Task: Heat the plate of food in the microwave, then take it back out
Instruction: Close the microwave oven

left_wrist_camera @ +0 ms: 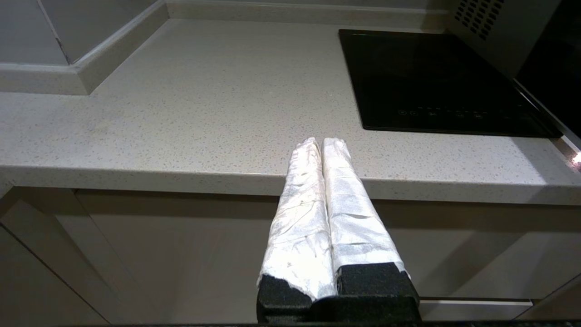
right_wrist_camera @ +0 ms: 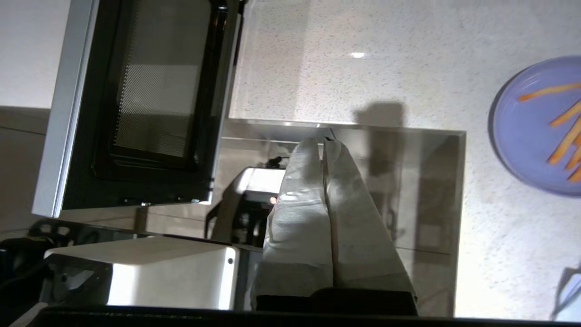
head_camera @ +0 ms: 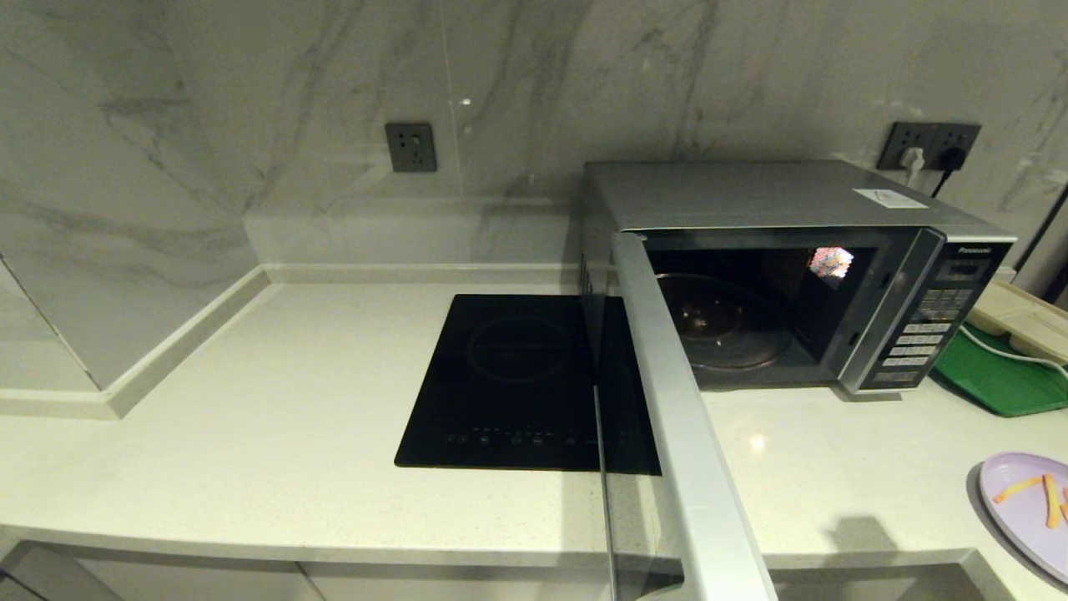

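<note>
Plate [head_camera: 1028, 507] cut off at head view's edge, microwave [head_camera: 784, 200] door open; only wrist cams show left gripper [left_wrist_camera: 321, 143] & right gripper [right_wrist_camera: 323, 144], both pressed together, empty.

Brushed-metal microwave [head_camera: 751, 196], glossy black glass hob [head_camera: 517, 376] — speckled, polished stone counter [head_camera: 250, 451].

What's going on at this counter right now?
The microwave stands with its door swung wide open and nothing on its turntable. The plate of food sits on the counter to its right, not yet loaded. Neither claw holds anything: the right claw is shut near the counter edge between door and plate, and the left claw is parked, shut, at the counter's front edge.
</note>
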You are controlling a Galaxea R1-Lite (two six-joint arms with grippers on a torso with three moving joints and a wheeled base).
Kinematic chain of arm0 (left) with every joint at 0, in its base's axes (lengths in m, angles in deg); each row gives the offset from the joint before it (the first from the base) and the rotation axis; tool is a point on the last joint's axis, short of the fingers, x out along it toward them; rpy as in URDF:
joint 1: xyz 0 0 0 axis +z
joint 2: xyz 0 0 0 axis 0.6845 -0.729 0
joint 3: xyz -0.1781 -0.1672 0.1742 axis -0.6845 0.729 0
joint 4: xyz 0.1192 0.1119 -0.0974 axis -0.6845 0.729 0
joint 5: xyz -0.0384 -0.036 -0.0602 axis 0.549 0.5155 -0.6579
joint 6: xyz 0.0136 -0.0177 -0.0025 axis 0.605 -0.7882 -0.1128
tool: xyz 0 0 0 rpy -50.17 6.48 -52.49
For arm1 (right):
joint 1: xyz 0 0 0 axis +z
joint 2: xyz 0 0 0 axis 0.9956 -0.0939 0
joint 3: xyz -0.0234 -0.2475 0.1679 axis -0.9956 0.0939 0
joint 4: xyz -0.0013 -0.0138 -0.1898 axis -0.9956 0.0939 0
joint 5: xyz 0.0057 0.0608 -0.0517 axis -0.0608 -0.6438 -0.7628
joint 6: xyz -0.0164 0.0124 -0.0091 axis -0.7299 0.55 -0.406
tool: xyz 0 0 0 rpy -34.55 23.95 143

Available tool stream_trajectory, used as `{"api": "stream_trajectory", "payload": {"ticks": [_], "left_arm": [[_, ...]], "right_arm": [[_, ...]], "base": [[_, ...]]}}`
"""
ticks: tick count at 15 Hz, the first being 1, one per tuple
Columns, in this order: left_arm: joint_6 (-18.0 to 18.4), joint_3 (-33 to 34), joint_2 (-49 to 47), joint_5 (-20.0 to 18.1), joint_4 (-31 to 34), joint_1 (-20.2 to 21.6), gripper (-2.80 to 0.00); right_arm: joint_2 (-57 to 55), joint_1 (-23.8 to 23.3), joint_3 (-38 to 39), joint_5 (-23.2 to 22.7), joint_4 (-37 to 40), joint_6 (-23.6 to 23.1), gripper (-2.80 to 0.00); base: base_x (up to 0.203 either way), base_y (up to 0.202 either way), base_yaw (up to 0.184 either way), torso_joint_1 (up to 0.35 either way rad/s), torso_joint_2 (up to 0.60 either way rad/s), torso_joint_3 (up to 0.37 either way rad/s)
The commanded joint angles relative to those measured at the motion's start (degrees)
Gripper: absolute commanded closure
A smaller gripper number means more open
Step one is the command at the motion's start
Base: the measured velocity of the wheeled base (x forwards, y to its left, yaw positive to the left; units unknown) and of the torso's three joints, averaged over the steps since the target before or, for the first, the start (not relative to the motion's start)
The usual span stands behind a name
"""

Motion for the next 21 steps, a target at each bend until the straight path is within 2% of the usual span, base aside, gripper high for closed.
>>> {"api": "stream_trajectory", "payload": {"ticks": [1,4,5,6,9,11,15,21], "left_arm": [[0.0,0.0,0.0,0.0,0.0,0.0,0.00],[0.0,0.0,0.0,0.0,0.0,0.0,0.00],[0.0,0.0,0.0,0.0,0.0,0.0,0.00],[0.0,0.0,0.0,0.0,0.1,0.0,0.00],[0.0,0.0,0.0,0.0,0.0,0.0,0.00],[0.0,0.0,0.0,0.0,0.0,0.0,0.00],[0.0,0.0,0.0,0.0,0.0,0.0,0.00],[0.0,0.0,0.0,0.0,0.0,0.0,0.00]], "right_arm": [[-7.0,12.8,-5.0,10.1,0.5,3.9,0.00],[-13.5,29.9,-6.4,27.9,-3.1,9.2,0.00],[-16.4,33.7,-6.8,31.4,-6.8,10.3,0.00],[-18.2,36.5,-6.9,33.0,-11.8,11.2,0.00],[-23.1,44.8,-7.3,35.0,-18.2,11.7,0.00],[-27.8,48.3,-7.4,38.3,-23.1,11.7,0.00],[-32.5,55.1,-7.4,39.4,-26.8,11.7,0.00],[-35.5,57.8,-7.4,39.4,-26.8,12.0,0.00]], "base": [[0.000,0.000,0.000,0.000,0.00,0.000],[0.000,0.000,0.000,0.000,0.00,0.000],[0.000,0.000,0.000,0.000,0.00,0.000],[0.000,0.000,0.000,0.000,0.00,0.000],[0.000,0.000,0.000,0.000,0.00,0.000],[0.000,0.000,0.000,0.000,0.00,0.000],[0.000,0.000,0.000,0.000,0.00,0.000],[0.000,0.000,0.000,0.000,0.00,0.000]]}}
